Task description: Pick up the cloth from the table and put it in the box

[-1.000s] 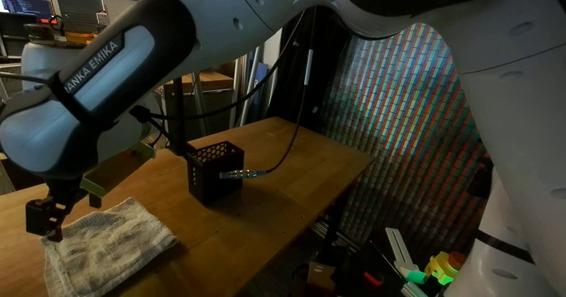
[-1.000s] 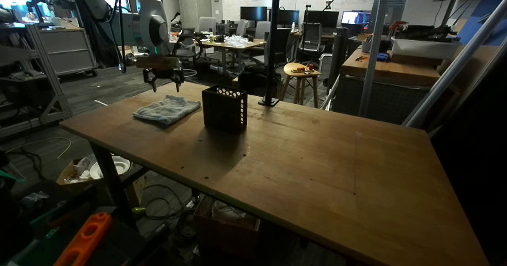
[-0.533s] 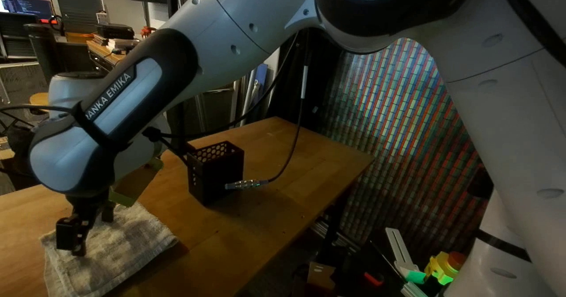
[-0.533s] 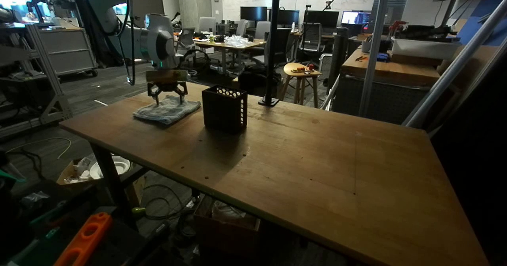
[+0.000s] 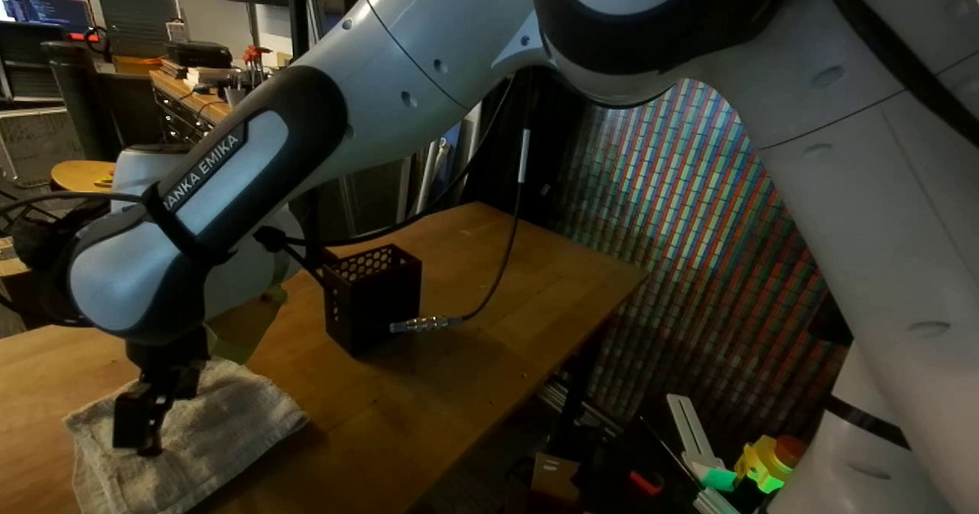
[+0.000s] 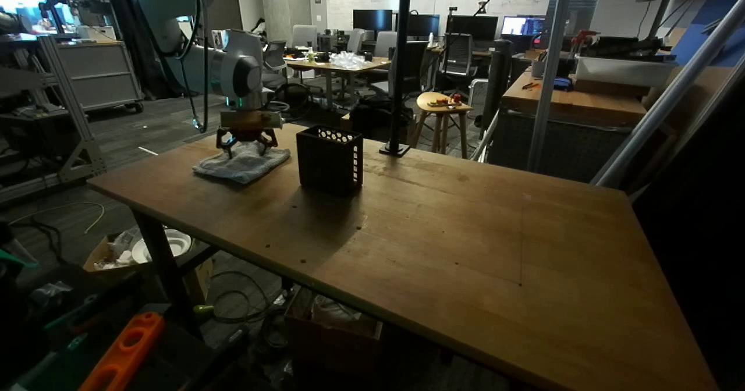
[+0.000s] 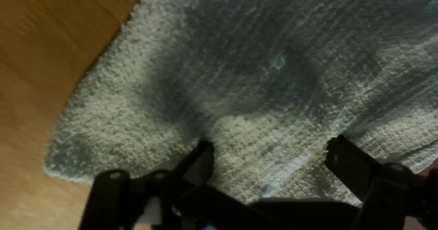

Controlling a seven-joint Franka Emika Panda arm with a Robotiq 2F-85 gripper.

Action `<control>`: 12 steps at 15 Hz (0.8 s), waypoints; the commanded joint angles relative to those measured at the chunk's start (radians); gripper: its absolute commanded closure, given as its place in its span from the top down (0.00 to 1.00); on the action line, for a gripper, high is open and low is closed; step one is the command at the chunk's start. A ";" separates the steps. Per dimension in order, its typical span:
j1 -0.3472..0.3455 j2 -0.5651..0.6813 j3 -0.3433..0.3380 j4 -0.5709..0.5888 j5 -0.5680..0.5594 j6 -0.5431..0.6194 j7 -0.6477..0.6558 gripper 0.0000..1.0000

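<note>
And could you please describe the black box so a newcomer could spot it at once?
Find the wooden table and, in an exterior view, the black pole at its far edge. The black box stands between that pole and the grey cloth. Unlike either neighbour, it is boxy and open-topped, with honeycomb holes.

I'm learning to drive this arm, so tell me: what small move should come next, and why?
Probably close the gripper on the cloth: in the wrist view its jaws stand apart with cloth between them, and their tips seem to touch it. The cloth lies on the table, outside the box, so a grip is likely needed first.
</note>
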 commanded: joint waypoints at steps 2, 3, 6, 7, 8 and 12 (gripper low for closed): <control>-0.014 -0.009 0.054 -0.025 0.078 -0.012 -0.015 0.51; -0.018 -0.024 0.061 -0.039 0.093 -0.013 -0.010 0.42; -0.027 -0.079 0.076 -0.081 0.133 -0.018 0.003 0.20; -0.028 -0.100 0.076 -0.092 0.142 -0.024 0.006 0.13; -0.027 -0.121 0.074 -0.102 0.148 -0.028 0.010 0.05; -0.026 -0.212 0.062 -0.137 0.179 -0.038 0.036 0.03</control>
